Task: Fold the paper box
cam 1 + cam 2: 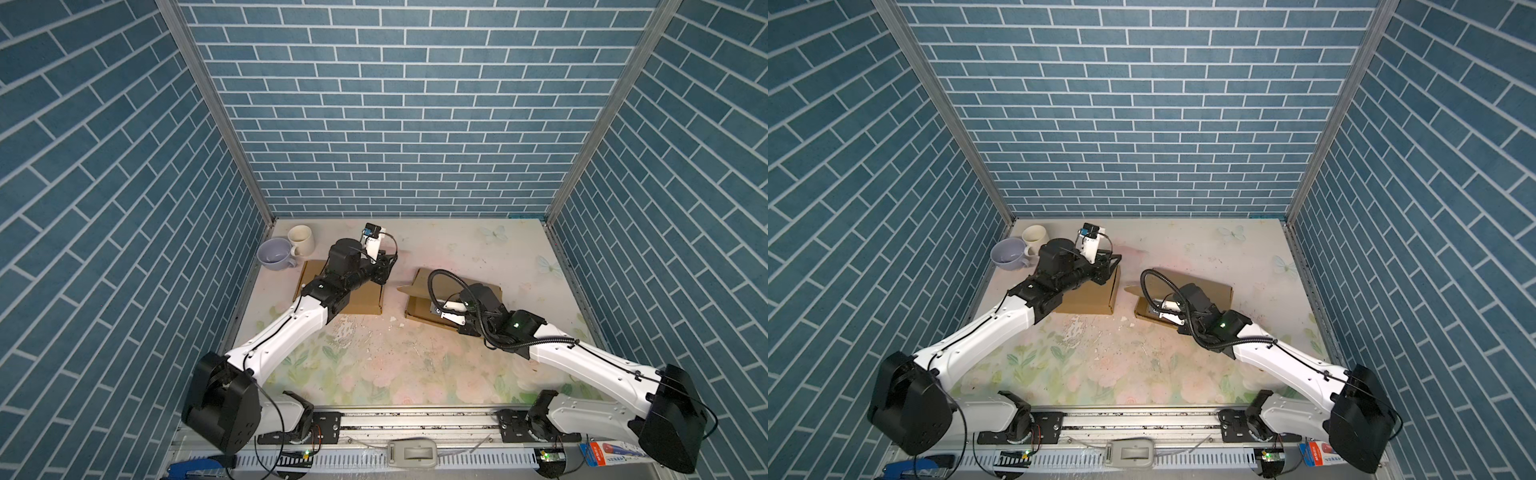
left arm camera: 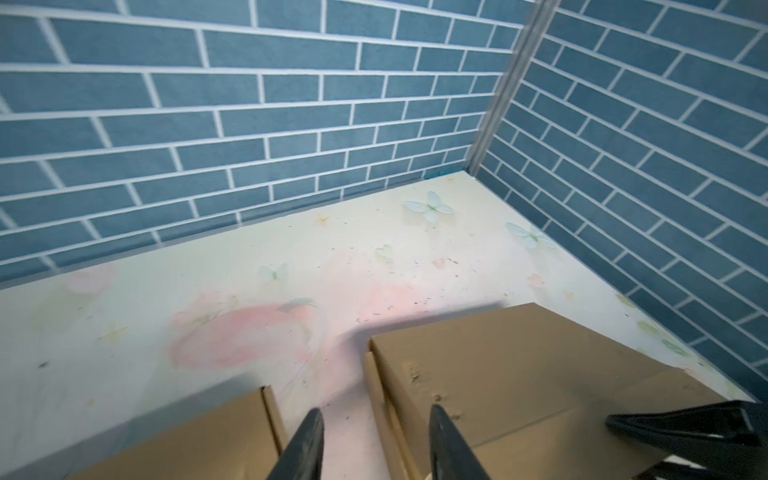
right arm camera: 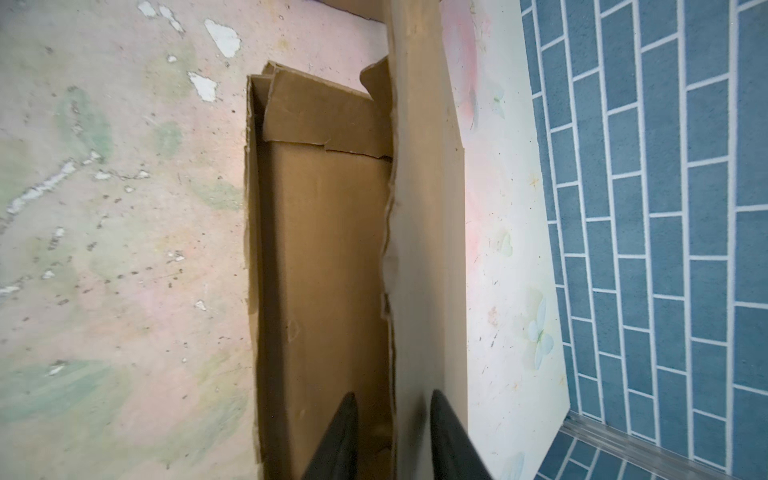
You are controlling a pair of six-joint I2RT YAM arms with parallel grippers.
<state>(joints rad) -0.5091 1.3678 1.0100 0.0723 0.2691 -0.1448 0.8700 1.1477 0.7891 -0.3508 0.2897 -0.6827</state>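
Box flap (image 3: 424, 208) apparently inside right pincer (image 3: 392, 395).

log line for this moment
left gripper open, empty, by left box | right gripper open, astride lid | right box open | left box closed

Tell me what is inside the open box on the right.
Only bare cardboard floor and a folded-in flap at one end show inside the open box. The right end effector hides the end nearest it.
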